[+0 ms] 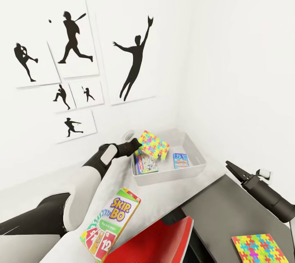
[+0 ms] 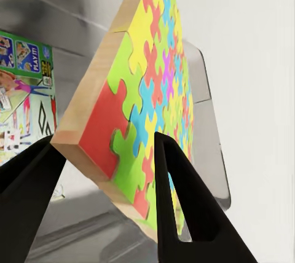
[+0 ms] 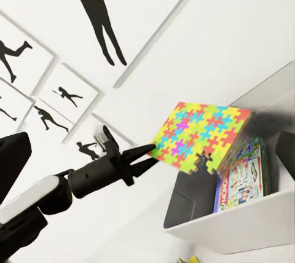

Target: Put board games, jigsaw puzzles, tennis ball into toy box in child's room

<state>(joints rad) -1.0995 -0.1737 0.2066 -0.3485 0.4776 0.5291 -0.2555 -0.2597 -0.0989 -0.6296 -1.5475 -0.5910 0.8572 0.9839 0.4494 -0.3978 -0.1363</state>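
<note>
The left gripper point(image 1: 138, 146) holds one jigsaw puzzle point(image 1: 153, 145) by its corner, its fingers point(image 2: 178, 201) closed on the slab's edge, one on the coloured face and one behind. It hangs tilted over the near-left end of the toy box point(image 1: 196, 148), a corner dipping inside, which looks like the angle needed to slide a flat slab in beside what is already there.

Inside the box, a white-blue board game point(image 1: 146, 164) lies flat just under the puzzle, and a small blue board game point(image 1: 180, 160) lies flat on the box floor toward its right. Laying the first game flat leaves room, I would guess.

The Skip-Bo game point(image 1: 110, 224) lies on the pale surface point(image 1: 61, 246) in front of the box, well apart from it. The second puzzle point(image 1: 259, 248) rests on the dark lower surface point(image 1: 217, 209), to the right and nearer than the box.

The right gripper point(image 1: 230, 166) hovers just right of the box, fingers slightly parted, carrying nothing, probably waiting its turn.
</note>
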